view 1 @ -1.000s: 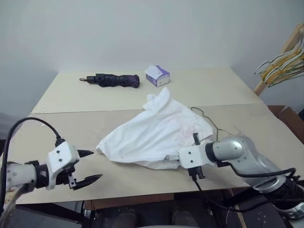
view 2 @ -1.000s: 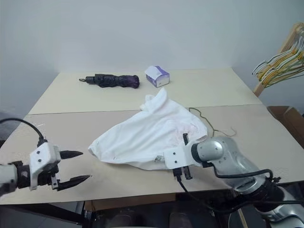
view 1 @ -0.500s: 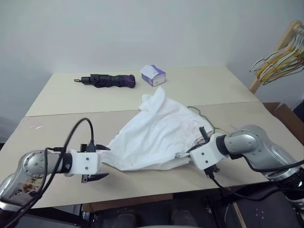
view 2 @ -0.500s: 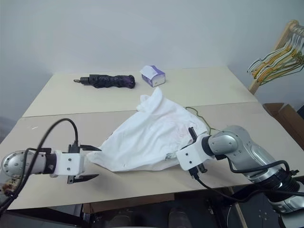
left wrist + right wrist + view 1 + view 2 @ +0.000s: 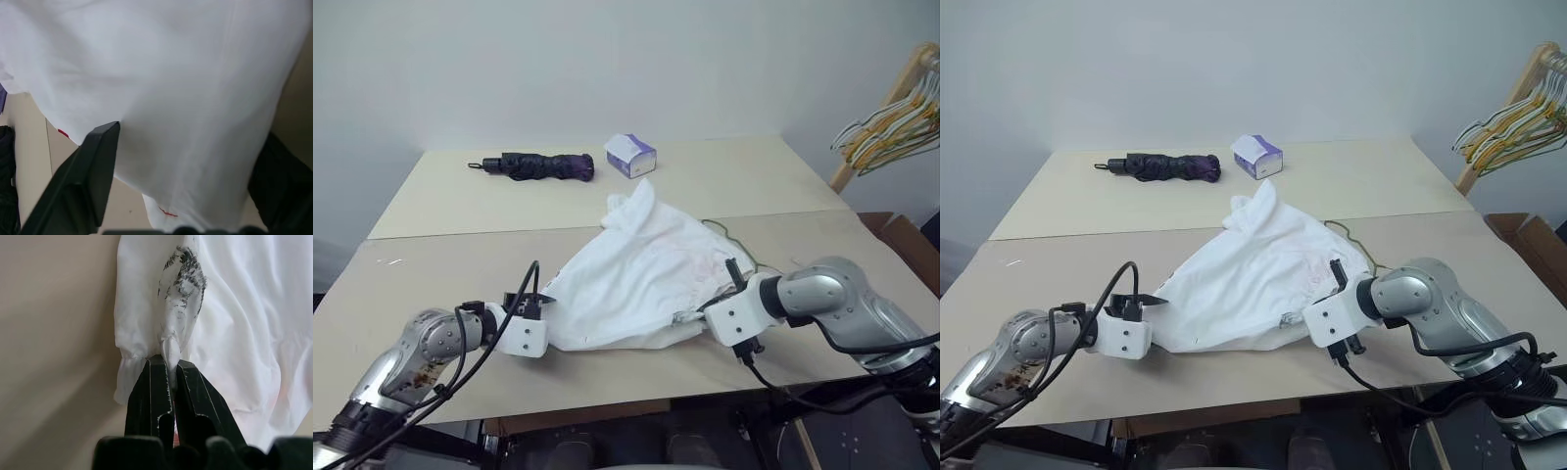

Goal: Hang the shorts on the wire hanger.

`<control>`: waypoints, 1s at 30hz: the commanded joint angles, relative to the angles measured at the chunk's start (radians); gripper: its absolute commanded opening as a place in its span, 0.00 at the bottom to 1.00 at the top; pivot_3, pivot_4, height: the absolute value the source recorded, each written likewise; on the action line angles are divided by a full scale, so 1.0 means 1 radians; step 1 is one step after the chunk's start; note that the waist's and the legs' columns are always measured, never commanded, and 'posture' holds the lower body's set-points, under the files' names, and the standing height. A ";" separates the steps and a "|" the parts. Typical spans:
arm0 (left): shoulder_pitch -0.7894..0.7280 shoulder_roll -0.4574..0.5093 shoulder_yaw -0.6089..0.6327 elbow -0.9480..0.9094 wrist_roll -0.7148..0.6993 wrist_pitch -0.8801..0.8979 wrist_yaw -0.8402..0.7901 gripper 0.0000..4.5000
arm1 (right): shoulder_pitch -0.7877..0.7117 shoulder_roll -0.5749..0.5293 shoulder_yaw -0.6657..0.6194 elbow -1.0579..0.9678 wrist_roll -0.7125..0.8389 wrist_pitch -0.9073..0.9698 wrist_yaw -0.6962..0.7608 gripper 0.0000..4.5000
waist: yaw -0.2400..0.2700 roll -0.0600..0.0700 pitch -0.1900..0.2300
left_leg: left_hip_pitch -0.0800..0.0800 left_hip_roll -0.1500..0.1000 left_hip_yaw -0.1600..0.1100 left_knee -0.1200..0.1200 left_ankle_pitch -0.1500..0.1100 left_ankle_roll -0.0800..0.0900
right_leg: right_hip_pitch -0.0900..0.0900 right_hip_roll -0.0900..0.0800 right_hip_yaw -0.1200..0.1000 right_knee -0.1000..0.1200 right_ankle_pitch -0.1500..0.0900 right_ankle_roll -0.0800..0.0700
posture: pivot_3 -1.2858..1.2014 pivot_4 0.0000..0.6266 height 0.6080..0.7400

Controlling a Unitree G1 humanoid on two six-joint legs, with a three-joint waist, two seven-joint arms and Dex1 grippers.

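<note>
The step in hand is getting both ends of the shorts (image 5: 641, 274) gripped on the tabletop (image 5: 460, 259). The right end effector (image 5: 168, 374) is clenched on a fold of waistband, and the left end effector (image 5: 190, 161) straddles the opposite edge, fingers apart with cloth between them. Next, I judge, the left must clamp and both lift toward the hanger (image 5: 739, 245), whose wire shows just beyond the right end effector.

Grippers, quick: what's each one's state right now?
Left gripper: open, fingers either side of the white thin-fabric shorts, not yet clamped.
Right gripper: shut on a pinch of the shorts.
</note>
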 commanded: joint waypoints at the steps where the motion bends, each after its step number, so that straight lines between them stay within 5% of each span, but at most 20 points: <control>1: -0.012 0.006 -0.007 0.008 0.015 -0.002 0.018 0.50 | -0.006 -0.004 -0.044 -0.027 0.005 0.016 0.004 0.00 | -0.001 0.000 0.000 | 0.000 0.000 0.000 0.000 0.000 0.000 | 0.000 0.000 0.000 0.000 0.000 0.000 | 0.46 0.00 1.00; 8: -0.018 0.032 0.005 0.023 0.001 -0.005 0.005 0.00 | -0.012 -0.002 -0.042 -0.022 0.002 0.024 0.006 0.00 | -0.003 0.000 0.000 | 0.000 0.000 0.000 0.000 0.000 0.000 | 0.000 0.000 0.000 0.000 0.000 0.000 | 0.46 0.00 1.00; 13: -0.016 0.117 0.013 0.013 -0.095 -0.047 -0.105 0.00 | -0.013 -0.011 -0.051 -0.005 0.006 0.007 0.004 0.00 | -0.007 0.000 0.000 | 0.000 0.000 0.000 0.000 0.000 0.000 | -0.001 0.000 0.000 0.000 0.000 0.000 | 0.47 0.00 1.00; 22: 0.177 0.445 0.180 -0.129 -0.676 0.039 -0.596 0.00 | 0.023 -0.095 -0.142 -0.019 0.310 -0.110 0.190 0.00 | -0.025 0.003 0.001 | -0.004 0.002 0.000 0.000 -0.001 0.001 | -0.004 -0.001 0.000 0.000 0.000 0.000 | 0.47 0.00 1.00; 27: 0.172 0.442 0.196 -0.139 -0.704 0.069 -0.628 0.00 | -0.026 -0.082 -0.134 0.051 0.318 -0.140 0.212 0.00 | -0.023 0.003 0.001 | 0.001 0.004 0.001 0.000 -0.001 0.001 | 0.001 0.002 0.000 0.000 -0.001 0.000 | 0.47 0.00 1.00; 30: 0.040 0.374 0.163 -0.128 -0.713 0.166 -0.569 0.00 | -0.128 -0.026 -0.129 0.148 0.295 -0.113 0.174 0.00 | -0.019 0.003 0.001 | 0.006 0.005 0.001 0.000 -0.001 0.001 | 0.007 0.003 -0.001 -0.001 -0.006 0.008 | 0.47 0.00 1.00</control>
